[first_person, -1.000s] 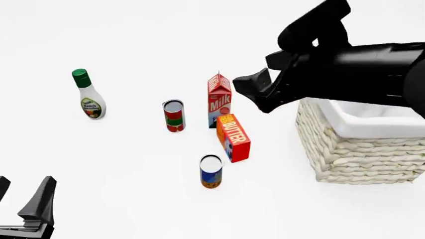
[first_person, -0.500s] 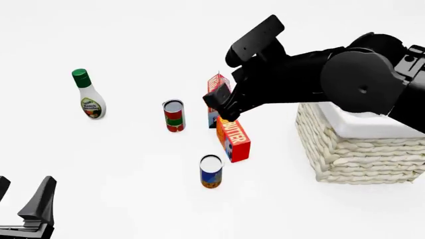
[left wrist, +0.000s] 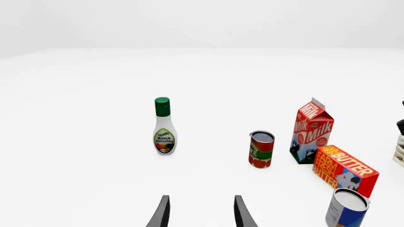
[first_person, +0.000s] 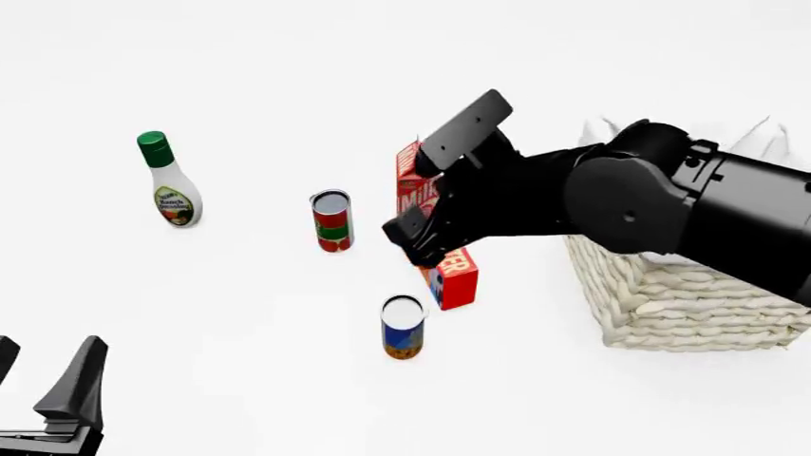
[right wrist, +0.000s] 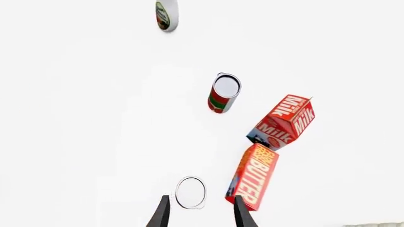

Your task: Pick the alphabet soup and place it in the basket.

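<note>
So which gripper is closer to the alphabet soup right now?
Right. The right gripper hangs open above the alphabet soup, beside the butter box; the left gripper sits far off, near the table's front edge.

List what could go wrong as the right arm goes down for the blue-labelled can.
The butter box stands close beside the alphabet soup; the open right pincer could knock it over. The right arm already hangs over the milk carton and may topple it. A poorly centred pinch on the round can might slip.

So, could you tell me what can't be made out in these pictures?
- Front view: the right arm covers most of the milk carton and butter box.
- The basket interior is hidden behind that arm.
- Left wrist view: the alphabet soup is cut off at the frame's edge.
</note>
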### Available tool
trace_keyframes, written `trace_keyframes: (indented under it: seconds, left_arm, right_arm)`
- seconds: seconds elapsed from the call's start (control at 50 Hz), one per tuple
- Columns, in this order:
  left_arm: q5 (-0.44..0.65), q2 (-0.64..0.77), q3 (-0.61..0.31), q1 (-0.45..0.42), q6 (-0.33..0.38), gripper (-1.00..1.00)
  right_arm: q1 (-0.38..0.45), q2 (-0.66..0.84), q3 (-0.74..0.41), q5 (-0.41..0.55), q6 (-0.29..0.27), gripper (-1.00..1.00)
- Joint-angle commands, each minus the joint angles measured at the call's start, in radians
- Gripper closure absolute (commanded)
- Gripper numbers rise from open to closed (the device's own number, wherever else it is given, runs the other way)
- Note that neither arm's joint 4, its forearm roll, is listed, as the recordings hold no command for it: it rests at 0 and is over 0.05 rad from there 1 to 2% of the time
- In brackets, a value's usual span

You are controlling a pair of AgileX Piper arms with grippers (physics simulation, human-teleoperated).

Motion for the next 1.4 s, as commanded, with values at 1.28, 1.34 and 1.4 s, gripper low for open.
trace_keyframes:
  seconds: [1.28, 1.34, 1.4]
  left_arm:
    - [0.0, 0.0, 0.0, 0.0, 0.0, -1.0]
    - [0.0, 0.0, 0.0, 0.0, 0.0, -1.0]
    - [0.0, 0.0, 0.0, 0.0, 0.0, -1.0]
  right_arm:
    - [-0.008, 0.127, 0.112, -0.211, 0.15, -1.0]
    - [-0.01, 0.147, 0.112, -0.221, 0.149, -1.0]
    - [-0.017, 0.159, 0.109, -0.225, 0.145, -1.0]
